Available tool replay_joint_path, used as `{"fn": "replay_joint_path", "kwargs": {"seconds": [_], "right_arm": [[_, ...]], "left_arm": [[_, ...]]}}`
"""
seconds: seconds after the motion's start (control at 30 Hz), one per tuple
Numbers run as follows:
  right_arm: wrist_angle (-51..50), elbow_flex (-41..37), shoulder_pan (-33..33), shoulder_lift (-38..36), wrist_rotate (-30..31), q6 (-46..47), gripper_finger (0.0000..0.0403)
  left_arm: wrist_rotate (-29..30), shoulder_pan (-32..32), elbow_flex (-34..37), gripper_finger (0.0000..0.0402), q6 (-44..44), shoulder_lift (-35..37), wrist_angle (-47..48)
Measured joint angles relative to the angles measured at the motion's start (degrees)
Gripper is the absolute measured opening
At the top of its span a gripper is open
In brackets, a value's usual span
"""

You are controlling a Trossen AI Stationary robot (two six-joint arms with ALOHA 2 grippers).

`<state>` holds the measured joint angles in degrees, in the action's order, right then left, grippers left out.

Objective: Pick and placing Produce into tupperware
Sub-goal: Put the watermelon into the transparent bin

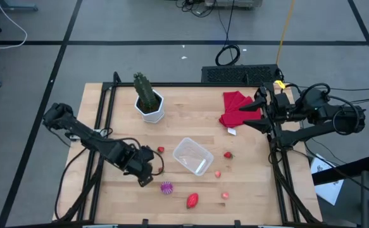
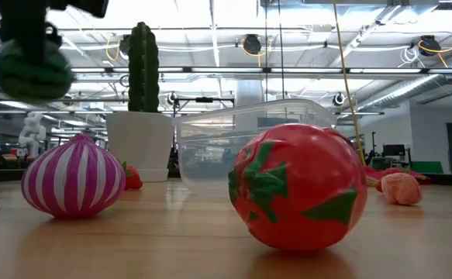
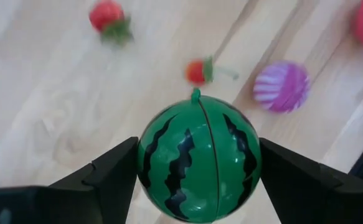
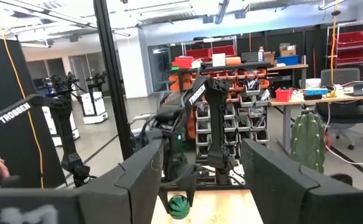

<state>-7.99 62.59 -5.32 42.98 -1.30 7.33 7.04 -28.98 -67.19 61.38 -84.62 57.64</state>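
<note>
tupperware (image 1: 193, 156) mid-table, cactus (image 1: 146, 92) behind, berries (image 1: 227, 155) right

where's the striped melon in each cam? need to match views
High view: mostly hidden under the left gripper, left of the tupperware.
Low view: the melon hangs at top left, held off the table, above the purple piece.
Left wrist view: centre bottom, melon clamped between the fingers.
Right wrist view: small green ball at bottom centre, far off.
Shared landmark: the cactus, also in the low and right wrist views.
</note>
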Motion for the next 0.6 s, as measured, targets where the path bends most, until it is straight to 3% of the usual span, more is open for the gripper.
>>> {"fn": "replay_joint_path", "kwargs": {"seconds": [0.33, 0.6], "right_arm": [[-0.4, 0.0, 0.0, 0.0, 0.0, -1.0, 0.0209], [-3.9, 0.0, 0.0, -0.8, 0.0, -1.9, 0.0209]], "left_arm": [[3.3, 4.5, -9.1, 0.0293, -7.3, -0.8, 2.0], [9.2, 9.3, -21.0, 0.0294, -17.5, -5.3, 2.3]]}}
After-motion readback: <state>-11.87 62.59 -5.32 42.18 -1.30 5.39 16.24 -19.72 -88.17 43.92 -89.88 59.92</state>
